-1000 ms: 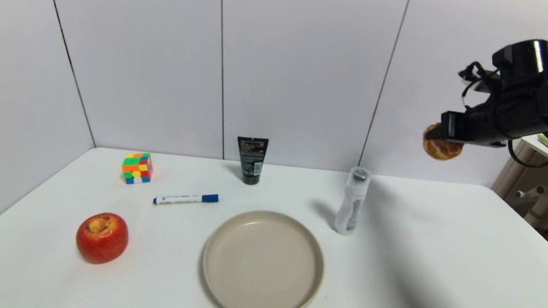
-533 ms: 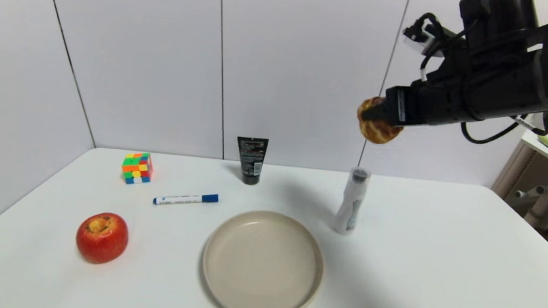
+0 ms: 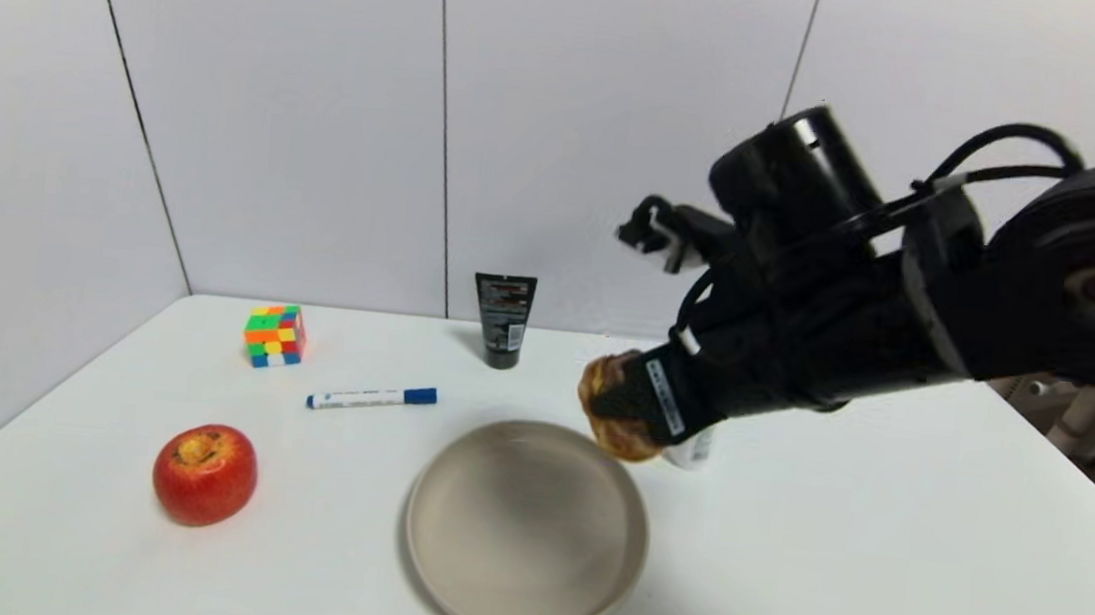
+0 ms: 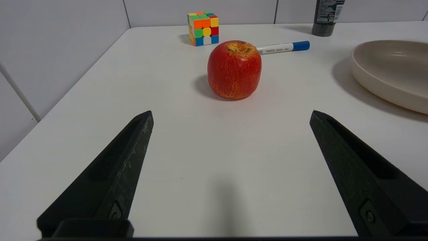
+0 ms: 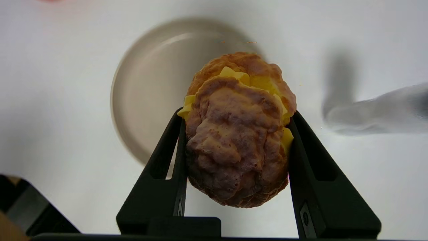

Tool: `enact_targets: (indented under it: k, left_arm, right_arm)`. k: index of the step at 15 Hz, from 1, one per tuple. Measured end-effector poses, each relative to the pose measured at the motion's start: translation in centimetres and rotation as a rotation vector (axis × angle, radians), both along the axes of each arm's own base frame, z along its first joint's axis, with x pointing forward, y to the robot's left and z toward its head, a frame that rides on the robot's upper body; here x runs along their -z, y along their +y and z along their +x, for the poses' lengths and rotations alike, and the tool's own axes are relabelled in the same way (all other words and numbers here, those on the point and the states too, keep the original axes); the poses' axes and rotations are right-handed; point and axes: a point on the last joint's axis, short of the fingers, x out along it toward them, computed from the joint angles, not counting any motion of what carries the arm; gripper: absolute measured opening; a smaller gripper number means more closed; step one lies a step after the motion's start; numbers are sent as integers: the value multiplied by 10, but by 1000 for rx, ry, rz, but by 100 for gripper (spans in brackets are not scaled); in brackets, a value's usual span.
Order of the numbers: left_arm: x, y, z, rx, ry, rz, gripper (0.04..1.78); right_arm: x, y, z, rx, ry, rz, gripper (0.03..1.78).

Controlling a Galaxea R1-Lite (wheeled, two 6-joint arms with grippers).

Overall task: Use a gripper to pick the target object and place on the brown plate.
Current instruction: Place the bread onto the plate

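Note:
My right gripper (image 3: 620, 410) is shut on the cream puff (image 3: 609, 424), golden-brown with a pinkish top and yellow filling. It holds it in the air high above the right side of the brown plate (image 3: 441, 579). In the right wrist view the puff (image 5: 237, 134) sits clamped between both black fingers (image 5: 167, 157), with the plate (image 5: 147, 87) below and beyond it. My left gripper (image 4: 230, 115) is open and empty, low over the table, facing the red apple (image 4: 234, 70); the plate's edge (image 4: 388, 80) shows beside it.
A red apple (image 3: 204, 473) lies at the front left. A colour cube (image 3: 274, 334), a blue-capped marker (image 3: 371, 397) and a black tube (image 3: 503, 320) stand farther back. A white bottle (image 3: 694, 450) is mostly hidden behind the right arm.
My right arm has swung from high at the right leftward, carrying the cream puff to high above the plate's right side. Nothing on the table has moved.

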Motion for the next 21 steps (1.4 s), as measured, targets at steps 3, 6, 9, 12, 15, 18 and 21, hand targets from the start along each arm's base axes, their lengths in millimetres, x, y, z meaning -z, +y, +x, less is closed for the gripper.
enact_targets:
  k: [3,6,9,12,15,18,21]
  left_arm:
    - [0,0,0,0,0,0,169]
    - [0,0,0,0,0,0,169]
    - [0,0,0,0,0,0,169]
    - [0,0,0,0,0,0,169]
    - [0,0,0,0,0,0,169]
    - [0,0,0,0,0,0,169]
    - [0,0,0,0,0,0,169]
  right_arm:
    - [40,18,1,-41,95,-86,84]
    - [71,32,5,-64,163,-149,84]
    - [90,42,9,-93,216,-164,94]
    - [96,46,9,-107,232,-170,120]
    - [83,43,5,-110,208,-150,137]
    - [56,33,-5,-116,157,-101,147]
    - [34,25,-12,-121,94,-63,155]
